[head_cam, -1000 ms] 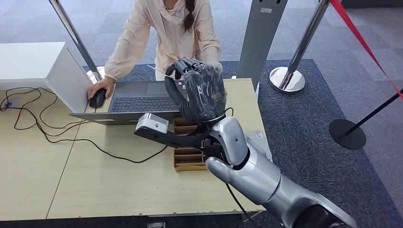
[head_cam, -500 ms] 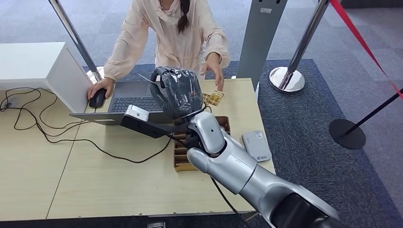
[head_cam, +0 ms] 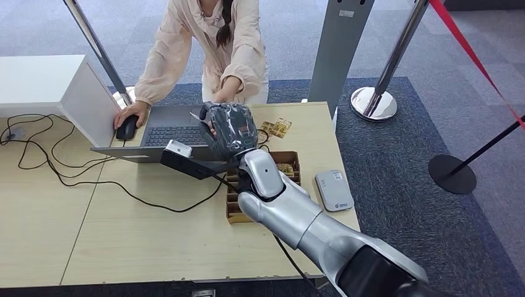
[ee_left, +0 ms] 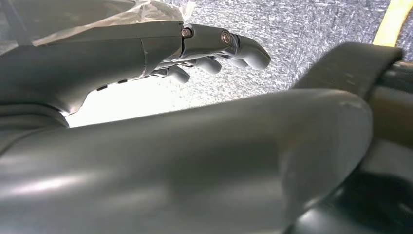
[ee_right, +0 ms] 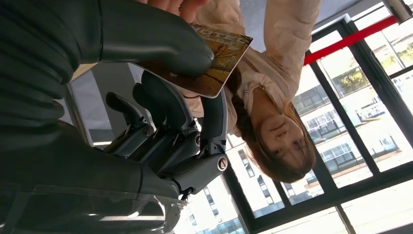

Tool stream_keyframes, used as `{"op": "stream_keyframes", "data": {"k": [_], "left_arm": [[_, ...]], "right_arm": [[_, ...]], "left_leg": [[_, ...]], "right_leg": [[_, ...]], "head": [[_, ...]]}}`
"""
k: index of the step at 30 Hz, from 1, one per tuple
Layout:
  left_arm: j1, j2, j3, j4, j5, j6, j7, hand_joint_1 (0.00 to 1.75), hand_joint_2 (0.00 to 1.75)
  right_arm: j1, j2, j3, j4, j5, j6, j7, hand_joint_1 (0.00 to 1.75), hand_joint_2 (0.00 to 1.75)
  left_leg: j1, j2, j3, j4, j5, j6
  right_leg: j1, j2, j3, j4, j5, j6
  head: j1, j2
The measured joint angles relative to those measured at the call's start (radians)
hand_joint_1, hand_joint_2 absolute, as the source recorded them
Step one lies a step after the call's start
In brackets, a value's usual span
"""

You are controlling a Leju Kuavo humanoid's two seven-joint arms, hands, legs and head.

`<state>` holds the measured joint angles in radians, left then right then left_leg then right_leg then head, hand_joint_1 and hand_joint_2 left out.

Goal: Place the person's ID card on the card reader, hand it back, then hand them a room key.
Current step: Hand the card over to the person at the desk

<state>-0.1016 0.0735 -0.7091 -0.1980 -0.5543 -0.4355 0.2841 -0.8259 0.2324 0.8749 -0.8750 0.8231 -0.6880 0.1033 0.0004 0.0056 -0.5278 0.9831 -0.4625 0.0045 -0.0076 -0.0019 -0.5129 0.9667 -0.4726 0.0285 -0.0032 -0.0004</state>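
My right hand (head_cam: pixel 228 127) is stretched out over the laptop (head_cam: pixel 176 129) toward the person (head_cam: pixel 210 43). It pinches a room key card (ee_right: pixel 209 63), printed brown and gold, between thumb and fingers (ee_right: pixel 160 105). The person's hand (head_cam: pixel 224 93) reaches down to my hand, and their fingertips (ee_right: pixel 178 6) touch the card's far edge. The grey card reader (head_cam: pixel 334 189) lies flat near the table's right edge with nothing on it. My left hand (ee_left: pixel 214 46) hangs over the carpet with its fingers stretched out and nothing in it.
A brown card box (head_cam: pixel 291 162) with slots sits under my right forearm. Gold cards (head_cam: pixel 277 128) lie loose behind it. The person's other hand rests on a mouse (head_cam: pixel 127 128). Black cables (head_cam: pixel 74 179) cross the table. A white box (head_cam: pixel 43 86) stands at the back left.
My right hand has swung left and down, over the laptop. The person's hand left the gold cards on the table and moved to the card in my hand.
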Motion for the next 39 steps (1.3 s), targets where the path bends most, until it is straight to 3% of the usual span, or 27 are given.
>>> {"op": "stream_keyframes", "data": {"k": [6, 9, 10, 13, 14, 30, 39], "left_arm": [[0.001, -0.025, 0.002, 0.000, 0.000, 0.003, 0.017, 0.00, 0.00], [0.002, -0.031, 0.003, 0.000, 0.000, 0.004, 0.018, 0.00, 0.00], [0.002, -0.031, 0.003, 0.000, 0.000, 0.004, 0.018, 0.00, 0.00], [0.003, -0.032, 0.004, 0.000, 0.000, 0.005, 0.014, 0.00, 0.00], [0.003, -0.032, 0.004, 0.000, 0.000, 0.006, 0.012, 0.00, 0.00], [0.003, -0.050, 0.005, 0.000, 0.000, 0.009, 0.020, 0.00, 0.00], [0.004, -0.049, 0.005, 0.000, 0.000, 0.009, 0.017, 0.00, 0.00]], "right_arm": [[-0.002, 0.020, 0.003, 0.063, 0.014, -0.002, -0.009, 1.59, 1.75], [-0.002, 0.025, 0.002, 0.086, 0.016, -0.002, -0.016, 1.46, 1.75], [-0.003, 0.026, 0.001, 0.094, 0.016, -0.002, -0.018, 1.26, 1.75], [-0.004, 0.030, -0.002, 0.114, 0.017, -0.003, -0.024, 0.23, 1.75], [-0.004, 0.032, -0.003, 0.120, 0.017, -0.003, -0.026, 0.03, 1.75], [-0.008, 0.054, -0.032, 0.168, 0.047, -0.012, -0.053, 0.00, 1.75], [0.044, 0.008, -0.064, 0.075, 0.046, -0.012, -0.024, 0.00, 1.75]], "left_leg": [[0.000, 0.000, 0.000, 0.000, 0.000, 0.000], [0.000, 0.000, 0.000, 0.000, 0.000, 0.000], [0.000, 0.000, 0.000, 0.000, 0.000, 0.000], [0.000, 0.000, 0.000, 0.000, 0.000, 0.000], [0.000, 0.000, 0.000, 0.000, 0.000, 0.000], [0.000, 0.000, 0.001, 0.000, 0.000, 0.000], [0.000, 0.000, 0.001, 0.000, 0.000, 0.000]], "right_leg": [[0.000, 0.000, 0.000, 0.000, 0.000, 0.000], [0.000, 0.000, 0.000, 0.000, 0.000, 0.000], [0.000, 0.000, 0.000, 0.000, 0.000, 0.000], [0.000, 0.000, 0.000, 0.000, 0.000, 0.000], [0.000, 0.000, 0.000, 0.000, 0.000, 0.000], [0.000, 0.000, 0.000, 0.000, 0.000, -0.001], [0.000, 0.000, 0.000, 0.000, 0.000, -0.001]], "head": [[0.000, 0.000], [0.000, 0.000], [0.000, 0.000], [0.000, 0.000], [0.000, 0.000], [0.000, 0.000], [0.000, 0.000]]}}
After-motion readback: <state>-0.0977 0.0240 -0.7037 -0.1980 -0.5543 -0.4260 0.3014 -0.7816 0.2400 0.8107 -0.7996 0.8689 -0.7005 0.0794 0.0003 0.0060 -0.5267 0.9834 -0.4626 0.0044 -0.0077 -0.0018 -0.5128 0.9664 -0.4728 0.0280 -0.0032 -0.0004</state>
